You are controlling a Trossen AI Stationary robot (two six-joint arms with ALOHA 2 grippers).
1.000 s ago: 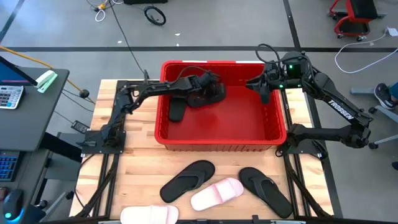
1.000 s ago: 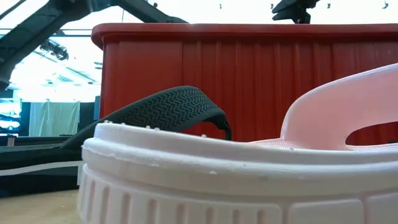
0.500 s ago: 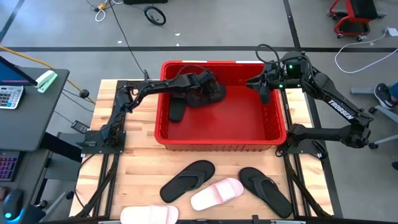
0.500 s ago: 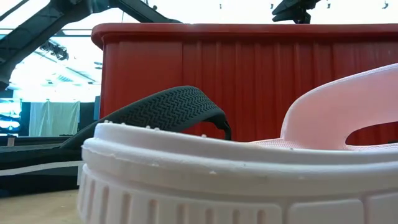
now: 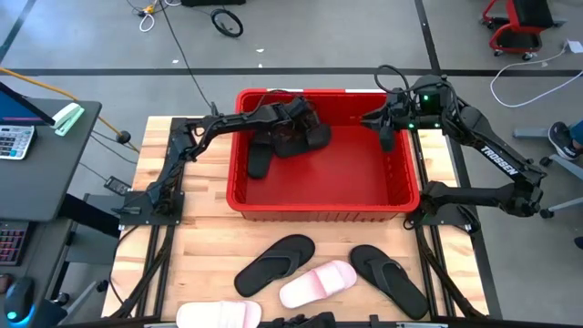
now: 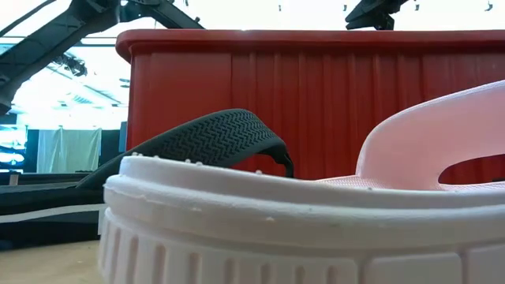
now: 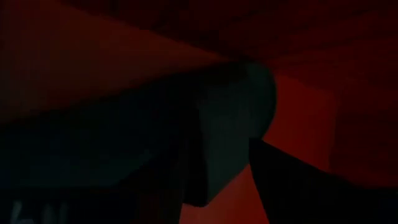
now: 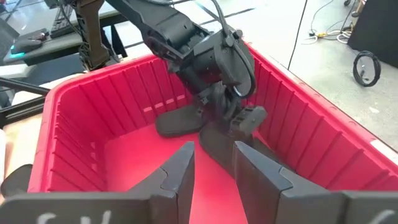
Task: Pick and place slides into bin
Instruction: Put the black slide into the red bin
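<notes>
The red bin [image 5: 323, 211] stands at the table's far middle. Two black slides lie on its floor at the far left: one [image 5: 260, 162] flat, one [image 5: 310, 138] under my left gripper [image 5: 293, 117]. In the right wrist view my left gripper [image 8: 231, 111] stands open just above that slide [image 8: 221, 146]; I cannot tell whether it touches it. My right gripper [image 5: 387, 135] hangs open and empty over the bin's far right rim. On the near table lie a black wide-strap slide [image 5: 273, 264], a pink slide [image 5: 317, 282], a black thong slide [image 5: 390, 278] and a white slide [image 5: 219, 314].
The bin's right half [image 5: 373, 169] has a bare floor. The low view shows the pink slide [image 6: 276, 229] close up, with the black slide [image 6: 205, 142] and the bin's near wall [image 6: 316, 102] behind it. Bare wood lies left and right of the bin.
My left gripper has gone a little up and toward the bin's far wall. The black slide below it has stayed on the bin floor.
</notes>
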